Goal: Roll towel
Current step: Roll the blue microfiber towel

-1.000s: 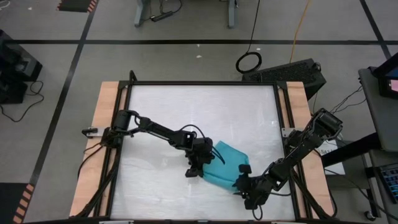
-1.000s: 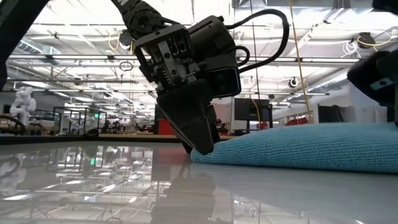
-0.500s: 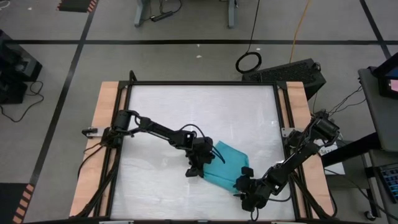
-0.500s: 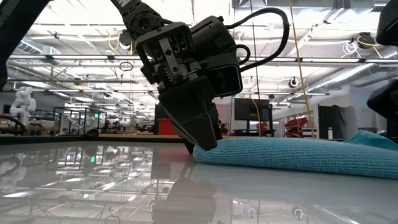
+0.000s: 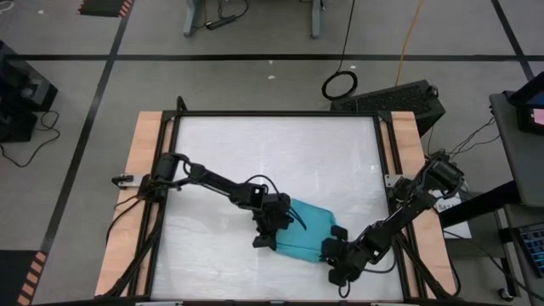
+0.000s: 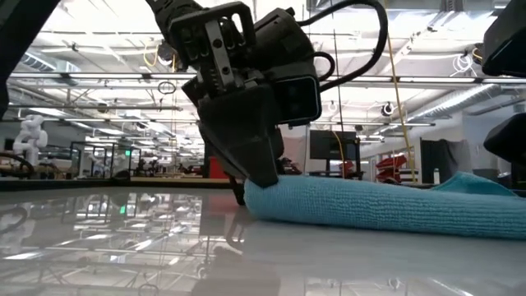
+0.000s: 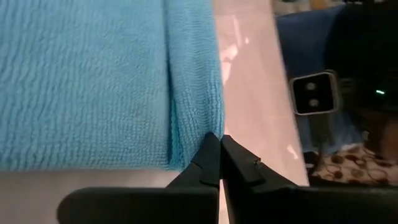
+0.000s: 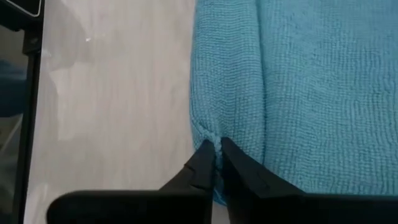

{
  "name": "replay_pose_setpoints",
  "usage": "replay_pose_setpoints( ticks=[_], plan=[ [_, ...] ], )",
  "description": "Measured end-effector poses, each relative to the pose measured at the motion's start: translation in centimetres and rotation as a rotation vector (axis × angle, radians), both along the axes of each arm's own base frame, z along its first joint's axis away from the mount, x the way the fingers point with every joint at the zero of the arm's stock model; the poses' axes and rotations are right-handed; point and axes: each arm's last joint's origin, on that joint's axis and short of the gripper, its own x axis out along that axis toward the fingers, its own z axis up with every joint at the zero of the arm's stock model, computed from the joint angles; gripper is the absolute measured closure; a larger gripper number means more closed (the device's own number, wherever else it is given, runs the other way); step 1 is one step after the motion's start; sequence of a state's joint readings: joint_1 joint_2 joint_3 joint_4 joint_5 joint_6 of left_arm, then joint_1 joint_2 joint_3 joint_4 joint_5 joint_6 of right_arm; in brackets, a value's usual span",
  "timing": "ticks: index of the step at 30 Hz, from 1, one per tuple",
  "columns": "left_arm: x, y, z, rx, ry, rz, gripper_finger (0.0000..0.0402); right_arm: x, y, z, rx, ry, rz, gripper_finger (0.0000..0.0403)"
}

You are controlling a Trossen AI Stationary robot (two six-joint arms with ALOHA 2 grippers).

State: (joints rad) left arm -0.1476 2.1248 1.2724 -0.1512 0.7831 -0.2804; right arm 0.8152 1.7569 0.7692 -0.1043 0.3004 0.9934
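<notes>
The turquoise towel (image 5: 308, 228) lies on the white tabletop near its near edge, right of the middle, with one long edge turned over into a thick fold (image 8: 227, 74). My left gripper (image 7: 219, 138) is shut at the fold's left end (image 6: 263, 197). My right gripper (image 8: 216, 146) is shut at the fold's right end, and in the high view it (image 5: 328, 249) stands at the towel's near right corner. In the low view the towel (image 6: 370, 205) is a low ridge, with my left gripper (image 6: 243, 194) at its left end. My left gripper pinches the left end of the towel's folded-over edge (image 7: 200, 127) between its two fingertips. The fingers point down, slanting from the table's left. The towel stays on the table. My right gripper pinches a small pucker of cloth at the other end of the fold (image 8: 214, 138) between its fingertips, coming from the table's right. That end also lies on the table.
The tabletop (image 5: 272, 153) has bare room on its far half and at the left. Wooden strips (image 5: 144, 195) and a black frame run along the table's sides. Beyond the table a black case (image 5: 399, 98) and cables lie on the floor.
My left gripper has moved a little toward the table's near edge, taking the towel's left end with it. The fold at that end stands thicker, and the towel covers less of the table than before.
</notes>
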Motion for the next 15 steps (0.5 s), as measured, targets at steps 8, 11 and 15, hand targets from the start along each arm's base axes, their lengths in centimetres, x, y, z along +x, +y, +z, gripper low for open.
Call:
replay_pose_setpoints(
  ticks=[8,11,15],
  plan=[
    [-0.2,0.6,-0.3,0.112,0.031,0.072,0.0400,1.2,-1.7,0.1,0.003,0.072,0.072,0.0399],
    [-0.2,1.3,0.0,0.124,0.018,0.079,0.0400,1.7,-2.4,0.3,-0.001,0.095,0.080,0.0400],
    [-0.2,1.8,0.4,0.126,0.012,0.087,0.0400,1.9,-3.5,0.6,-0.033,0.113,0.075,0.0400]
  ],
)
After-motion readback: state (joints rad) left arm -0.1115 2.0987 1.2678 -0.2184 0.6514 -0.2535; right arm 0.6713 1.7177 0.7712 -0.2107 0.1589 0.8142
